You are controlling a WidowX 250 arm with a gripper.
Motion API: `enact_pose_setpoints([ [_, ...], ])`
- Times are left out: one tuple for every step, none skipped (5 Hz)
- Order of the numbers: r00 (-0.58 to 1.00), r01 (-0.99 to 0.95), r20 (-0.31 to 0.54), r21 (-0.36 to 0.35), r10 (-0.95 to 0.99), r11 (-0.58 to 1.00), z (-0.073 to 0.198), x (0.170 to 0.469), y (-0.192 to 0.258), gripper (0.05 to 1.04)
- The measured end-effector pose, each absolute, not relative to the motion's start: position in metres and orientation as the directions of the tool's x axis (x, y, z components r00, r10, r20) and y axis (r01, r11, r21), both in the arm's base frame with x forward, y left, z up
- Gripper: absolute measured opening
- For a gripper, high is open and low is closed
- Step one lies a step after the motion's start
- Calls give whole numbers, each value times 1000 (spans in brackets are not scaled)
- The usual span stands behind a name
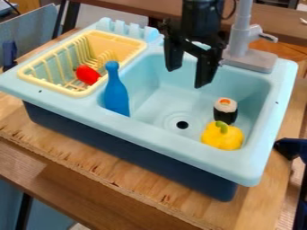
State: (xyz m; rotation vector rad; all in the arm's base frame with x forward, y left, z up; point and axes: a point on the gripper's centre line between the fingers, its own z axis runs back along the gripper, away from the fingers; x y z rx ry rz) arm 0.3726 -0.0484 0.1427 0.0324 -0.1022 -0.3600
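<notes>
One gripper (188, 77), jaws wide, at upper centre.
One blue bottle (116, 95), left of centre, neck toward frame top, long axis nearly vertical; one sushi (225, 108), one yellow pepper (223, 137), right.

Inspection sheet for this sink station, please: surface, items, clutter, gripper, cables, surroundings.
Surface: light-blue toy sink on wooden table.
Items: blue bottle upright at basin's left; sushi roll and yellow pepper together at basin's right.
Clutter: red object in yellow dish rack.
Gripper: open, empty, above basin.
Cables: thin black cable beside the arm.
Surroundings: gray faucet behind basin; dark-blue object at right edge.
</notes>
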Motion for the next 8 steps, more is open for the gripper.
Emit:
enact_pose_setpoints([
  [919,390,57,24,-391,921,124,375,-62,1001],
  [924,376,74,12,-375,927,124,378,-66,1001],
  [916,391,111,-28,-386,920,124,380,-79,1001],
  [911,399,132,-47,-391,916,125,380,-90,1001],
  [907,406,152,-74,-392,911,125,380,-99,1001],
  [907,411,135,-93,-398,907,117,379,-107,1001],
  [913,405,104,-106,-395,908,107,383,-109,1001],
  [915,401,72,-79,-396,913,104,386,-105,1001],
])
